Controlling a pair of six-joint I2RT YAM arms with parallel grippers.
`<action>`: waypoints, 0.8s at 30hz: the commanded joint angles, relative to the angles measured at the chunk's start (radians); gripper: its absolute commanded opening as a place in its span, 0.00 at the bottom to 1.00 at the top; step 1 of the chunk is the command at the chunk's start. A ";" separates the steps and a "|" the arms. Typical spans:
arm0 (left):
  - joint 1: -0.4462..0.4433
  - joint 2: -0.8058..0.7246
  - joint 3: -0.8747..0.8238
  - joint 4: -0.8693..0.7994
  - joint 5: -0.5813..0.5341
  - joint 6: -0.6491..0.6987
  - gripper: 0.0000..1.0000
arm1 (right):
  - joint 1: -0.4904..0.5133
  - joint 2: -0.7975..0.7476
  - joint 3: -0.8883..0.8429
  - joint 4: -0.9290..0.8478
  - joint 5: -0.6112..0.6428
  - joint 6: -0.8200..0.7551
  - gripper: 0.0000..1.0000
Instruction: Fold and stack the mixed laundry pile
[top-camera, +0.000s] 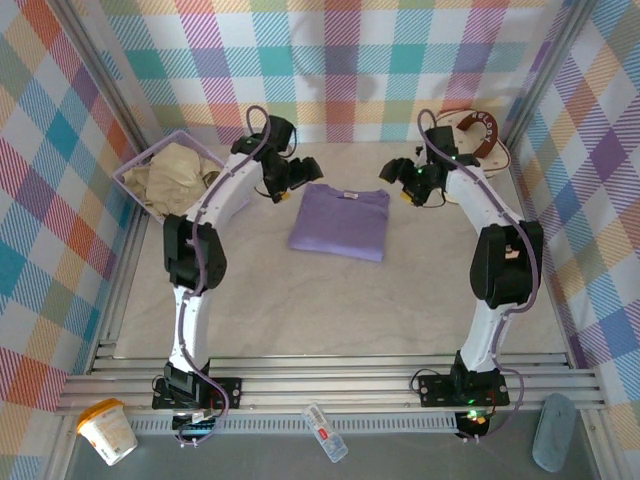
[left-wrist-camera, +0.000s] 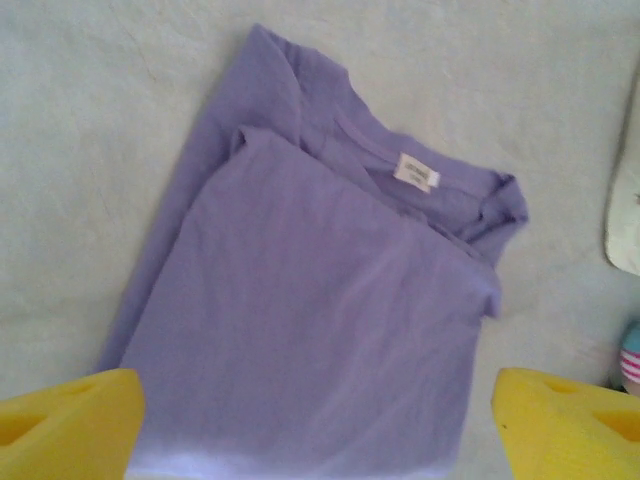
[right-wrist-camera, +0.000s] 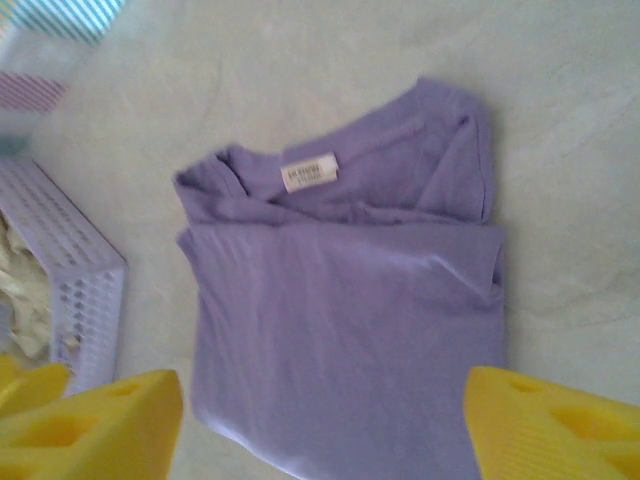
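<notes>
The lavender-purple T-shirt (top-camera: 338, 222) lies folded into a rectangle on the middle of the table, collar and white label (left-wrist-camera: 417, 172) toward the back. The beige-cream garment (top-camera: 178, 170) sits crumpled inside the lavender basket (top-camera: 137, 163) at the back left. My left gripper (top-camera: 283, 188) hovers above the shirt's back left corner, open, its yellow fingers (left-wrist-camera: 70, 425) wide apart over the shirt (left-wrist-camera: 310, 320). Over the back right corner my right gripper (top-camera: 402, 175) also hangs open, fingers (right-wrist-camera: 555, 425) spread above the shirt (right-wrist-camera: 350, 320). Neither holds anything.
The cream round case (top-camera: 478, 135) stands at the back right; its edge (left-wrist-camera: 625, 215) is well clear of the shirt's collar side. The basket (right-wrist-camera: 70, 270) holds beige cloth (right-wrist-camera: 20, 290). Plaid walls enclose the table. A cup (top-camera: 107, 430) and a bottle (top-camera: 325, 430) lie beyond the front rail.
</notes>
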 joint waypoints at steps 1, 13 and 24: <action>-0.050 -0.105 -0.181 0.085 0.027 -0.026 0.87 | 0.032 0.075 0.063 -0.098 0.039 -0.127 0.70; -0.186 -0.261 -0.671 0.345 -0.048 -0.298 1.00 | 0.051 0.496 0.477 -0.213 0.070 -0.206 0.74; -0.137 -0.078 -0.529 0.457 -0.144 -0.260 1.00 | 0.104 0.190 -0.071 -0.023 -0.127 -0.087 0.73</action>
